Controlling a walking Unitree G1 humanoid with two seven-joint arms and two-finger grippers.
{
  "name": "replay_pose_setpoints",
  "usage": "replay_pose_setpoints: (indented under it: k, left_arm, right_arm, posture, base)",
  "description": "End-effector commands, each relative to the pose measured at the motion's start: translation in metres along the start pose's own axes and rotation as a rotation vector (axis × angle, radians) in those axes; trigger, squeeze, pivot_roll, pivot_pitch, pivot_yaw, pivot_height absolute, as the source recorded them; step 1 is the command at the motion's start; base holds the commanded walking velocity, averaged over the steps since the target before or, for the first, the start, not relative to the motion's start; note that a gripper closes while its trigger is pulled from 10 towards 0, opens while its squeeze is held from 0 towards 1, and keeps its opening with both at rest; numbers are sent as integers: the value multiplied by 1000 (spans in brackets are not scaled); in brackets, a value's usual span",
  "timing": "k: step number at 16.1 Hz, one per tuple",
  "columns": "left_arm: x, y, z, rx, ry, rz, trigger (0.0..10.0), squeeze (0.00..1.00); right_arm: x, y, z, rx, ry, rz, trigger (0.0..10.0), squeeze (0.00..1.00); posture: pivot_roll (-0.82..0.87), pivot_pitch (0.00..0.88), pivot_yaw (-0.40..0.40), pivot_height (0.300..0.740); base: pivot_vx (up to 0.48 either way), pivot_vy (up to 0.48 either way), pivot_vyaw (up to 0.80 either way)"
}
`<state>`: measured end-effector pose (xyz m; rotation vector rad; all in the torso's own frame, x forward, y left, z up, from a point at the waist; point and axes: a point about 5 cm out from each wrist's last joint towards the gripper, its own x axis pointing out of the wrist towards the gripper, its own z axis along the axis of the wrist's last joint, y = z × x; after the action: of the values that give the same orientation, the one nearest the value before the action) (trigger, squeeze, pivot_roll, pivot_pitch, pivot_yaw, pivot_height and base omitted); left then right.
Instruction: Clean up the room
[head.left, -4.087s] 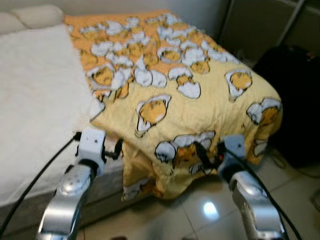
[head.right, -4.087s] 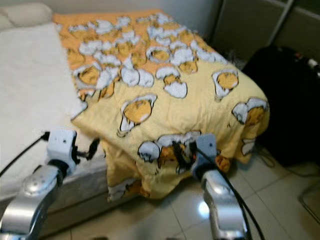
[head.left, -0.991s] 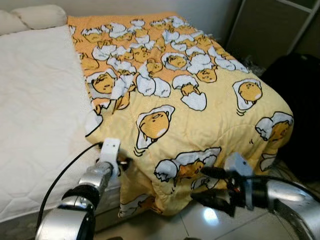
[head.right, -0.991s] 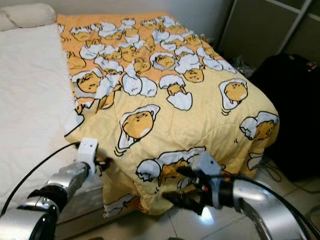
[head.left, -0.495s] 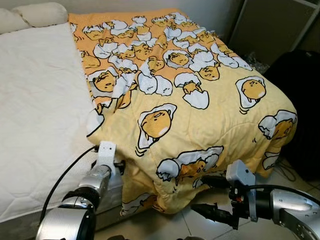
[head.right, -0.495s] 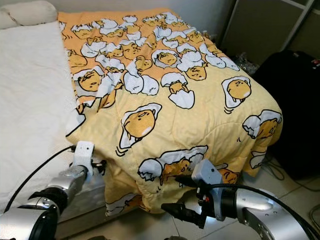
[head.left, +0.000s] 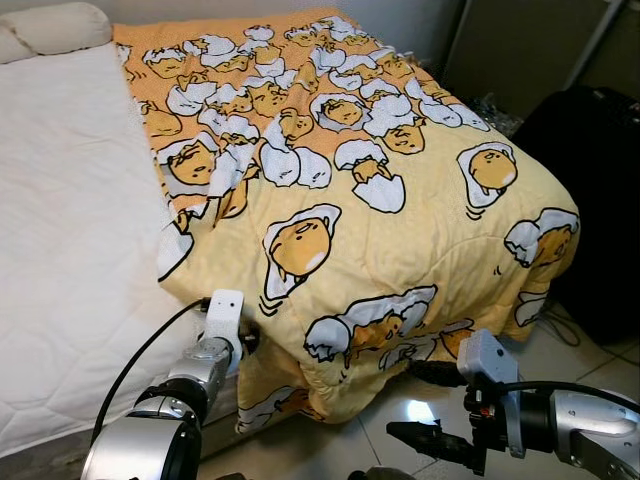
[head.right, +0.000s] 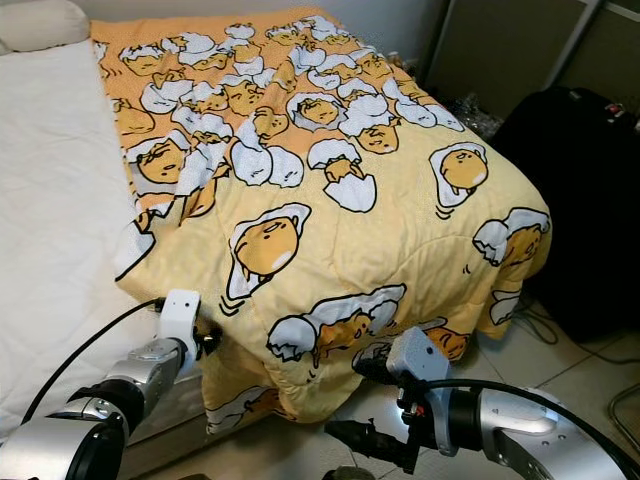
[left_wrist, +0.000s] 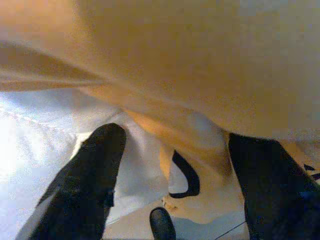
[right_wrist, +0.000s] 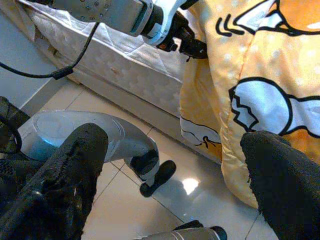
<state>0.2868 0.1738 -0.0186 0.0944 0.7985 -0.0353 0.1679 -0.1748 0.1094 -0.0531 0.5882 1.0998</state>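
At the bed's edge, my left gripper (head.left: 248, 338) is tucking under the quilt (head.left: 380, 230), fingers spread wide around a fold, tips partly hidden. My right gripper (head.left: 430, 405) is hanging wide open beside the quilt's drooping corner over the floor (head.left: 400, 440).

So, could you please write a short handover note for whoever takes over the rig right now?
Left gripper: at the bed's foot edge, fingers open around a fold of the yellow blanket; it has not closed on it.
Right gripper: open, holding nothing, in the air over the tiled floor just short of the blanket's hanging corner.
Blanket: spread out over the right half of the white mattress, its lower edge drooping toward the floor. Pillow at the head of the bed.
Done: no part of the blanket is gripped yet.
Left: probably grip both spots, then spread or fold the blanket.
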Motion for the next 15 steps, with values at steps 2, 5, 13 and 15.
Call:
replay_pose_setpoints:
  k: [2,5,13,15]
  left_arm:
    - [0,-3,2,-6,-4,-7,0,0]
    - [0,-3,1,-11,0,-1,0,0]
    - [0,-5,-2,1,4,-7,0,0]
    - [0,-6,-2,2,3,-10,0,0]
  right_arm:
    - [-6,0,5,-18,2,-26,10000,0]
    - [-6,-1,5,-18,3,-31,10000,0]
    - [-4,1,5,-18,1,-26,10000,0]
    - [-4,1,5,-19,-1,-29,10000,0]
  posture:
    - [-325,59,-10,740]
    - [-324,56,-13,740]
    - [-318,31,-8,740]
    - [-318,31,-8,740]
  base:
    - [0,0,0]
    - [0,0,0]
    - [0,0,0]
    - [0,0,0]
